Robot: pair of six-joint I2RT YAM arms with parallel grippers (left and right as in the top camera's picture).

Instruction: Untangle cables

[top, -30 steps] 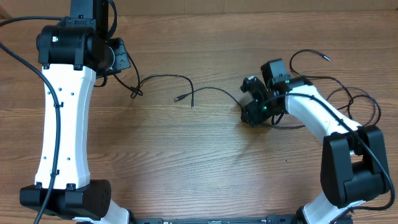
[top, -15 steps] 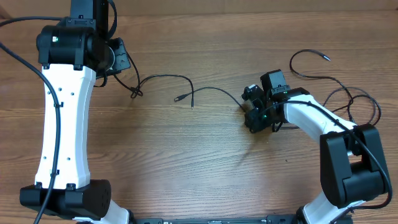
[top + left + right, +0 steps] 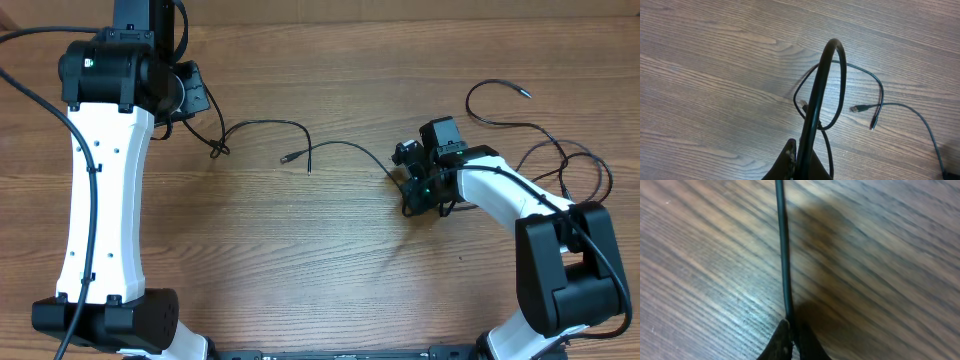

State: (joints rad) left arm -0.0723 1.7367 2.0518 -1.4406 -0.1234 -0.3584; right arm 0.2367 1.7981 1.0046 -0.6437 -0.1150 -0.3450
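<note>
Thin black cables lie across the wooden table. One cable [image 3: 345, 145] arcs from a small plug [image 3: 285, 158] to my right gripper [image 3: 409, 190], which is shut on it. The right wrist view shows that cable [image 3: 782, 255] running straight up from the pinched right gripper [image 3: 792, 341]. My left gripper [image 3: 196, 97] at the far left is shut on another cable [image 3: 262, 125]. In the left wrist view this cable [image 3: 826, 65] rises in a stiff loop from the left gripper [image 3: 802, 161], with plug ends [image 3: 855, 108] on the wood beyond. More cables [image 3: 565, 160] sit looped behind the right arm.
A loose cable end [image 3: 524, 92] curls at the back right. The white left arm [image 3: 100, 190] stretches along the left side of the table. The right arm's base [image 3: 449, 351] stands at the front right.
My right gripper has closed from open onto the cable and shifted slightly right and toward the front. The left arm and its cable have not moved.
</note>
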